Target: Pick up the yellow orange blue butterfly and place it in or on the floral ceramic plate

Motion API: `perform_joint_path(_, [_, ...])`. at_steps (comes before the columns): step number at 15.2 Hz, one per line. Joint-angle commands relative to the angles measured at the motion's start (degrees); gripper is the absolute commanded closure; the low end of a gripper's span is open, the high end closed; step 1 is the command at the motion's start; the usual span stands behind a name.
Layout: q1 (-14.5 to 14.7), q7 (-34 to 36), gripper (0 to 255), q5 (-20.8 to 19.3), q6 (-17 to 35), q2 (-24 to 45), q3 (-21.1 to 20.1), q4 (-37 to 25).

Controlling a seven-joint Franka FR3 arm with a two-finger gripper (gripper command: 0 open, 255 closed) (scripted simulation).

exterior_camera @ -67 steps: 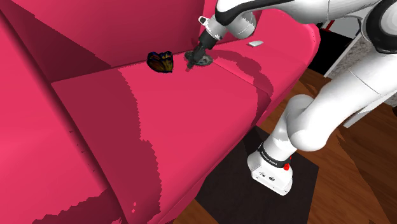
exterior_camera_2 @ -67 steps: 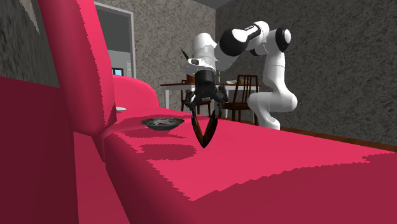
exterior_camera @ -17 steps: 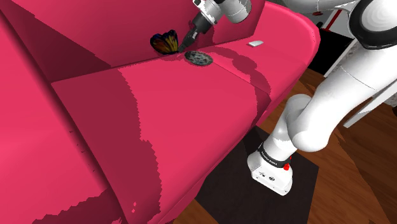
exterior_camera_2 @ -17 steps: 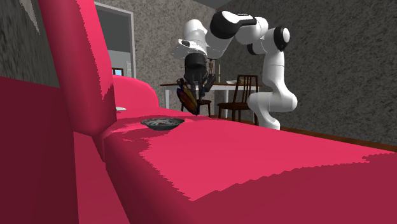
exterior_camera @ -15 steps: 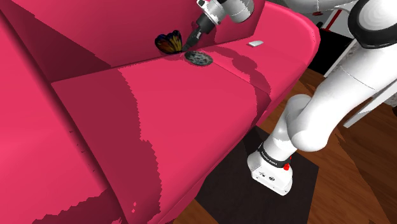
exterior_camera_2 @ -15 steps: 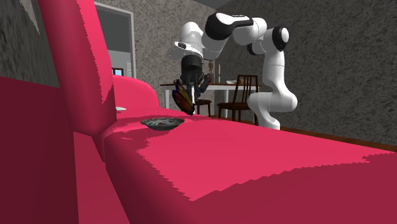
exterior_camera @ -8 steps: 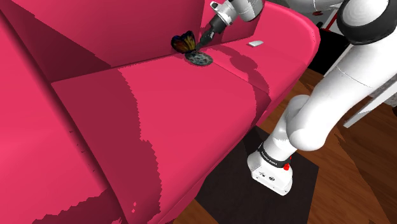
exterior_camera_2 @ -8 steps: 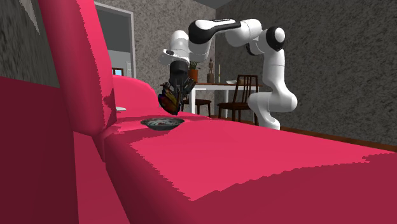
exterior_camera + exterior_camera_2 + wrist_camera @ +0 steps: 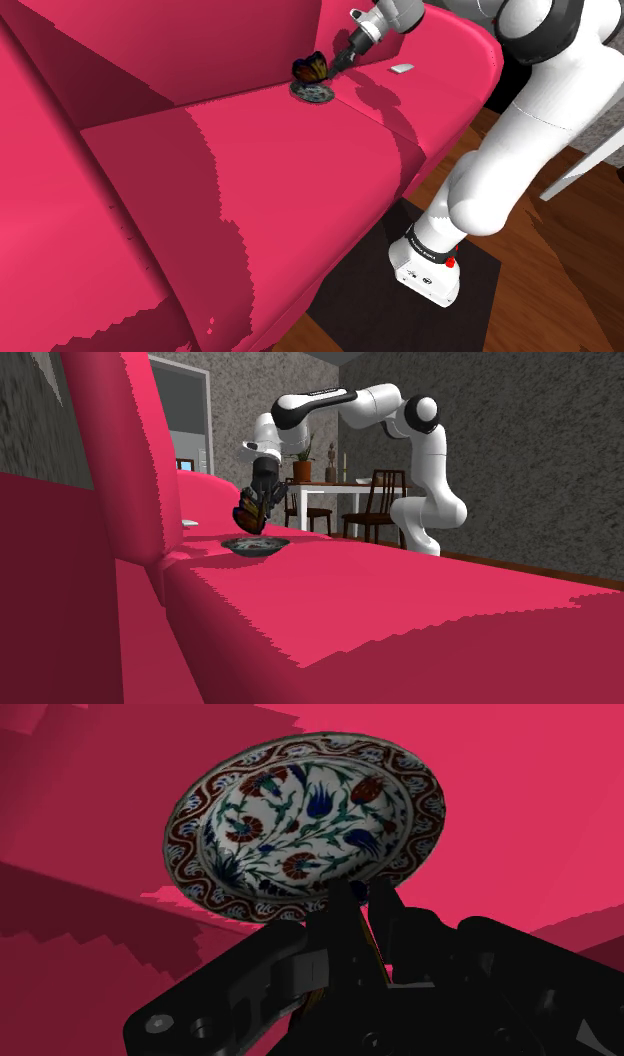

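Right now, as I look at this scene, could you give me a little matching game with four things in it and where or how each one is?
Things:
1. butterfly
2. floral plate
3. hand
4. dark chair

Places or states:
A. standing in the background, beyond the sofa
B. shut, clasping something
C. lying on the red sofa seat
D. held in the air just above the plate

Right pairs: 1-D, 2-C, 3-B, 4-A
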State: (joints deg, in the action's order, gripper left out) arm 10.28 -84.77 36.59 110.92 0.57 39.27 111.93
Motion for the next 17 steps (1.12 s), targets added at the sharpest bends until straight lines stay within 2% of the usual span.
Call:
perform_joint_path(1, [-1.44,-2.43,255,1.37,-2.41,2.63,1.34,-2.62])
perform_joint_path(9, [-1.69,-6.74,255,4.38,1.66,5.09,1.03,1.21])
perform_joint_path(17, [-1.69,-6.74,255,4.38,1.66,5.09,1.03,1.21])
